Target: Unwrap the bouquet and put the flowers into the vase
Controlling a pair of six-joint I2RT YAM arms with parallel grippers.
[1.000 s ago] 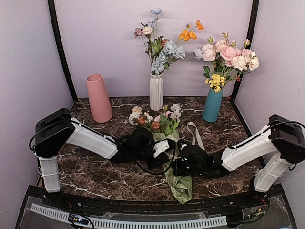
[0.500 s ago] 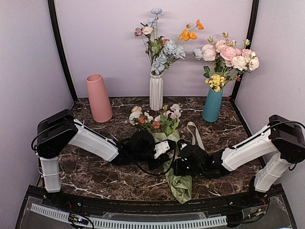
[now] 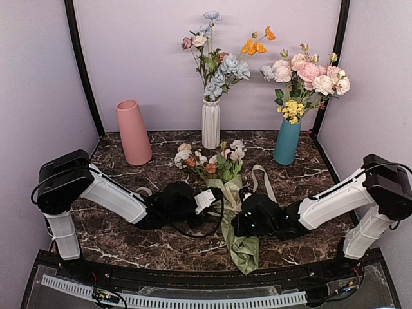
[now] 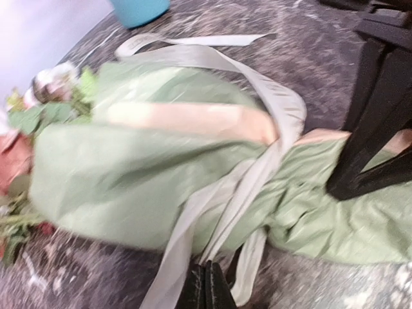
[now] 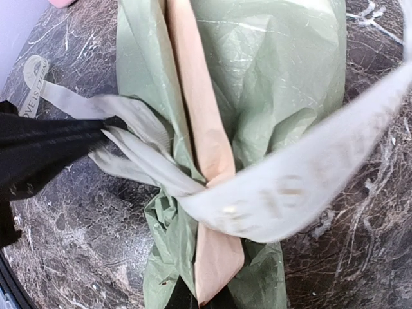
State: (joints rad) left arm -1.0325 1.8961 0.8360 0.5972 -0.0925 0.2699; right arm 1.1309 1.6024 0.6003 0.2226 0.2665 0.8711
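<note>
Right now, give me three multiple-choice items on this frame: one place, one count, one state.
1. The pink vase stands: A back left; B back right; C front centre.
2. Vases holding flowers: A one; B two; C three.
3. The ribbon is: A looped round the bouquet; B in the vase; C lying apart.
A: it stands left of the white vase.
B: white vase and teal vase hold blooms, pink vase empty.
A: it crosses the green wrap, its end pinched in the left gripper.

BG | walls (image 3: 141, 58) plain lavender, back + sides | posts (image 3: 85, 71) blk, slanted, rear corners | tabletop (image 3: 129, 238) dk brown marble w/ white veins | front rail (image 3: 129, 273) blk, white slotted strip | light soft, even
</note>
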